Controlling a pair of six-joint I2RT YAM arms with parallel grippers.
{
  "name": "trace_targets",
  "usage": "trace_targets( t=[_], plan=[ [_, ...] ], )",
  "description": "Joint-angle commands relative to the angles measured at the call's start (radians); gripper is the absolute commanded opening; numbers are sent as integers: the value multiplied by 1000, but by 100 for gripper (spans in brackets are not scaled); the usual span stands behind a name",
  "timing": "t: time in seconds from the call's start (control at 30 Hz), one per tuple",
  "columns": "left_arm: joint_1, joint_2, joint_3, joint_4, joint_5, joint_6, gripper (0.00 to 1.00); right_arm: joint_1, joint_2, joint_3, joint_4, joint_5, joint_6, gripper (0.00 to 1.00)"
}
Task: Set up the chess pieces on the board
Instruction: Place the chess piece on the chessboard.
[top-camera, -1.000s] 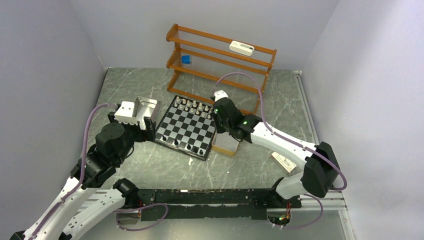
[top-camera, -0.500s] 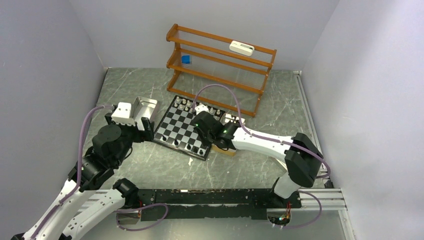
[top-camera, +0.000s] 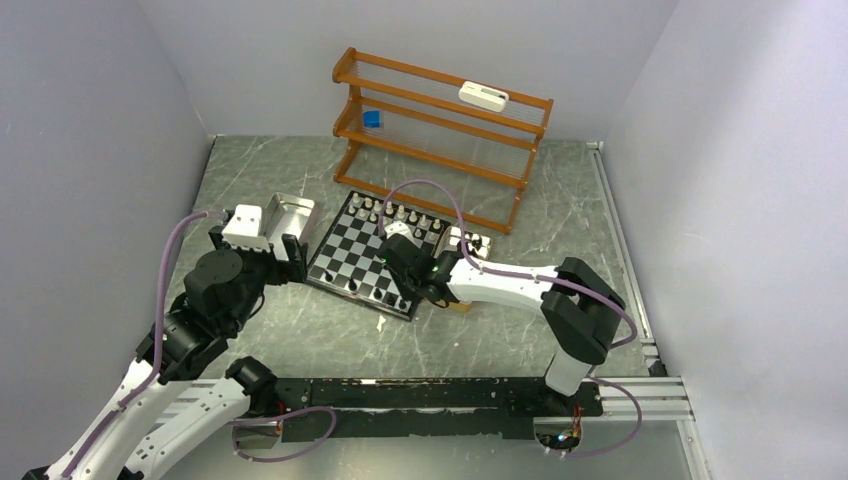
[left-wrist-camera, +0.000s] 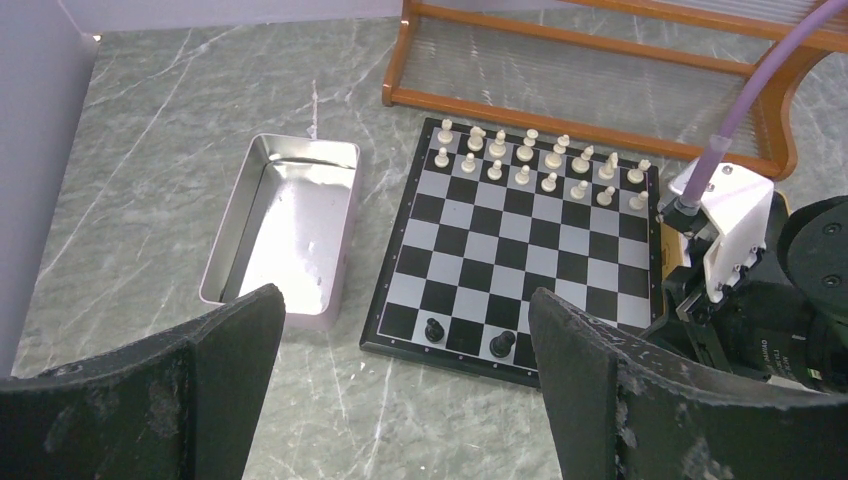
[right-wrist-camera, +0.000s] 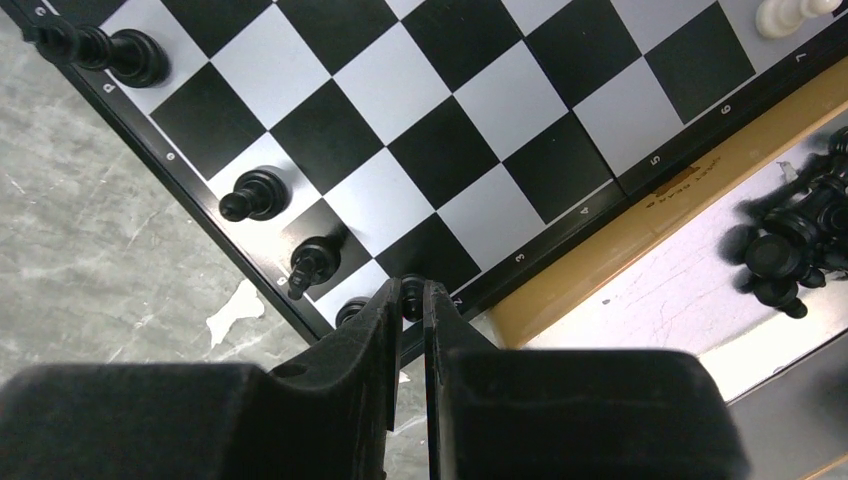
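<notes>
The white half is looking finished: the white pieces (left-wrist-camera: 530, 160) are standing upright in two full rows along the far edge of the chessboard (left-wrist-camera: 500, 250), which is lying in the middle of the desk, just in front of the wooden rack (top-camera: 440, 120).

The black half is only getting started. A few black pieces (right-wrist-camera: 255, 195) are standing on the squares along the board's near edge, spread from near its left corner to its right corner, and the rest of that row and the row behind it are showing bare squares. A heap of spare black pieces (right-wrist-camera: 790, 235) is lying in the tan box (right-wrist-camera: 600, 260), which is touching the board's right edge.

The right gripper (right-wrist-camera: 412, 300) is hanging low over the board's near right corner. Its fingers are pressed nearly together and appear to be pinching a small black piece (right-wrist-camera: 412, 287) by its top, though only a dark tip is showing between them.

The left gripper (left-wrist-camera: 405, 310) is hovering over the desk near the board's left side, its fingers spread wide and holding nothing. The metal tin (left-wrist-camera: 305, 143) beside the board's left edge is sitting with no pieces in it.

By my reckoning, most of the black side is waiting to be placed.
</notes>
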Motion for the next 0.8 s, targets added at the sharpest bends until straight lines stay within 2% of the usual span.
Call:
trace_targets(
  t=[0.0,0.77],
  plan=[
    [-6,0,0,8,-12,-3,96,6,18,3,2,37,18,15],
    [-5,0,0,5,-13,-3,96,6,73,9,25,45,12,19]
  ],
)
